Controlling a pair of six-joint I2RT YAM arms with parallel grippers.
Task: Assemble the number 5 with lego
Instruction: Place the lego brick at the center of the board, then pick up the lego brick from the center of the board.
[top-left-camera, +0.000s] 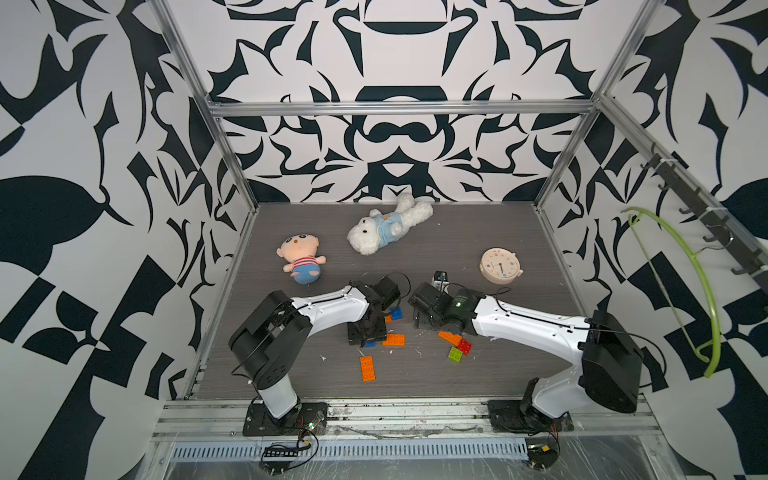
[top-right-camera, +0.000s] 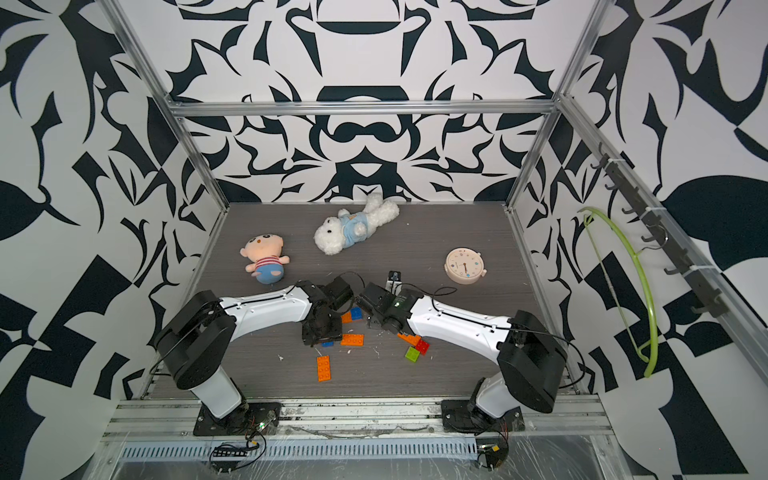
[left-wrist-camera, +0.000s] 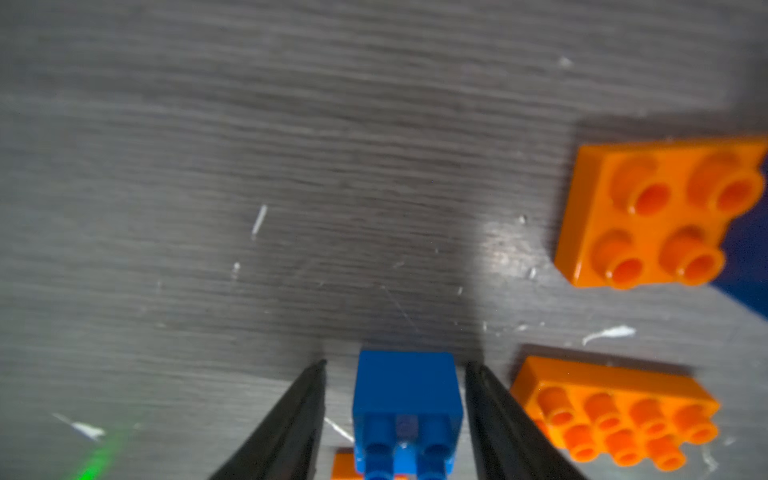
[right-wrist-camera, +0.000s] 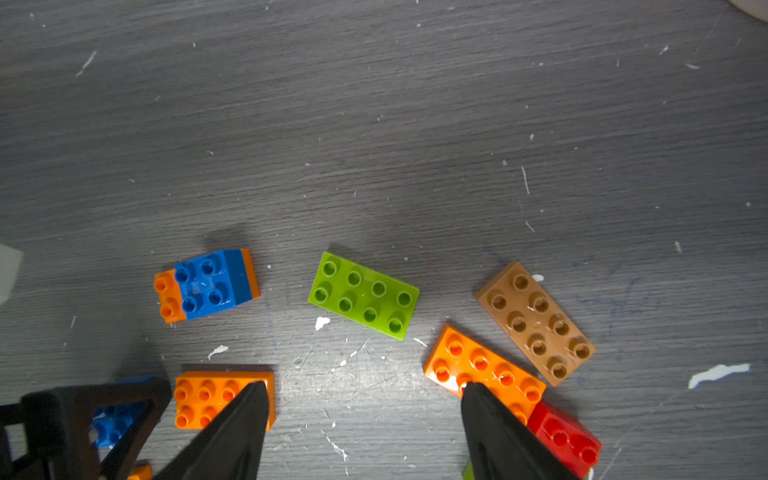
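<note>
The left claw (left-wrist-camera: 395, 365) stands partly open astride a blue brick (left-wrist-camera: 407, 386). A sliver of table (left-wrist-camera: 291, 166) shows on each side of the brick, so nothing is gripped. A long orange brick (left-wrist-camera: 615, 411) lies just beside this claw.

The right claw (right-wrist-camera: 363, 385) is spread wide and empty above bare table. Past its tips sit:
- a green brick (right-wrist-camera: 363, 296);
- a tan brick (right-wrist-camera: 536, 322), just beside an orange plate (right-wrist-camera: 482, 368);
- a red brick (right-wrist-camera: 565, 436);
- a small stack (right-wrist-camera: 208, 284) (a blue square sitting on an orange piece).

In both top views all the lego lies in the table's front half, about midway between its side edges. A loose orange brick (top-left-camera: 367, 368) is nearest the front edge.
</note>
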